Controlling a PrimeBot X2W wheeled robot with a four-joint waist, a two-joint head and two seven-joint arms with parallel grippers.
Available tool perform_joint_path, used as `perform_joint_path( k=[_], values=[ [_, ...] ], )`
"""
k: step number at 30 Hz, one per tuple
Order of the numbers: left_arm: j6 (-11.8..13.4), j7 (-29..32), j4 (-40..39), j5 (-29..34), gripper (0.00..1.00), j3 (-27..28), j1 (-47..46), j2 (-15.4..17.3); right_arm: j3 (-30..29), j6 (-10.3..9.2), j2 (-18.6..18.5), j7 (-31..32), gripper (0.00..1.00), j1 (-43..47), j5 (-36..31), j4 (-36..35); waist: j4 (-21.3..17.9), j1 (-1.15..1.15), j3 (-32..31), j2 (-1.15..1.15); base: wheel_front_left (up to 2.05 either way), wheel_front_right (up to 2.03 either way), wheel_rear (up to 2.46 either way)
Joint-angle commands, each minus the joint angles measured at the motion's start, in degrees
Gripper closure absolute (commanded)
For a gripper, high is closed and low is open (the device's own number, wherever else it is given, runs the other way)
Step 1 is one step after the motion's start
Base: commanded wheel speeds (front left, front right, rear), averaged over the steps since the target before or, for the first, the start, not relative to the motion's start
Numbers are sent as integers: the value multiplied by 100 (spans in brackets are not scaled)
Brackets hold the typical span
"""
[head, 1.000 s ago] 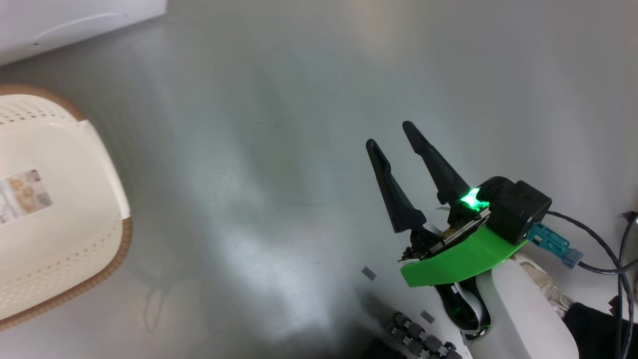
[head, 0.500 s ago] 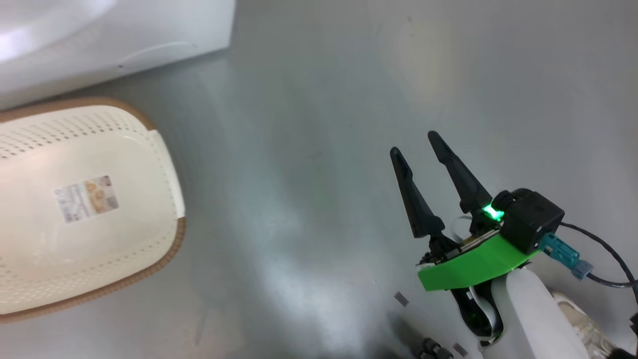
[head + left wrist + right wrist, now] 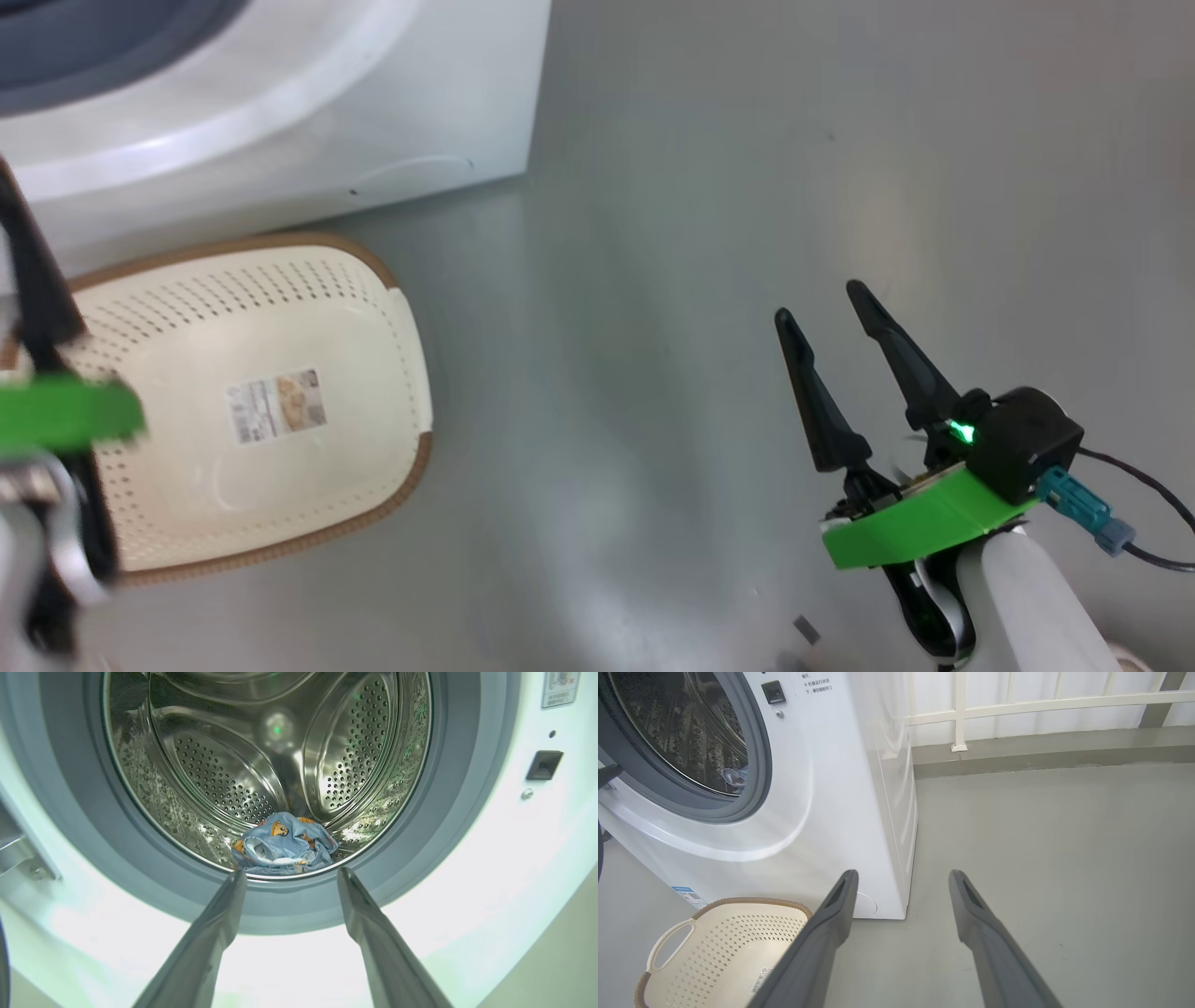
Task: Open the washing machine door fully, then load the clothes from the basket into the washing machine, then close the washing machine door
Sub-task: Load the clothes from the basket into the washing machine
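Head camera's swung, so way more of the boxy white washing machine [image 3: 420, 112] and cream perforated plastic basket [image 3: 280, 280] shows now. The left gripper [image 3: 290, 871] and right gripper [image 3: 819, 301] both gape wide, empty.

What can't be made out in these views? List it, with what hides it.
- Left pincer: in the head view, blurred and cut by the left edge.
- Label in the basket: print too small, head view.
- Clothes: mostly behind the gasket, right wrist view.
- Basket's near end: cut by the bottom edge, partly behind the right pincer, right wrist view.
- Notice on the washing machine: cut by the top edge, left wrist view.
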Motion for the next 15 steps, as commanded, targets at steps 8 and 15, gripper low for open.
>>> perform_joint_path(
  k=[8, 15],
  values=[
    [597, -223, -1080, 168, 0, 110, 1638, -185, -36, 9, -173, 29, 0, 409, -207, -144, 505, 0, -831, 0, 0, 0, 0],
    [550, -277, -1215, 248, 0, -170, 2289, -507, -151, 9, -273, 249, 0, 729, -300, -260, 806, 0, -1384, 0, 0, 0, 0]
  ],
)
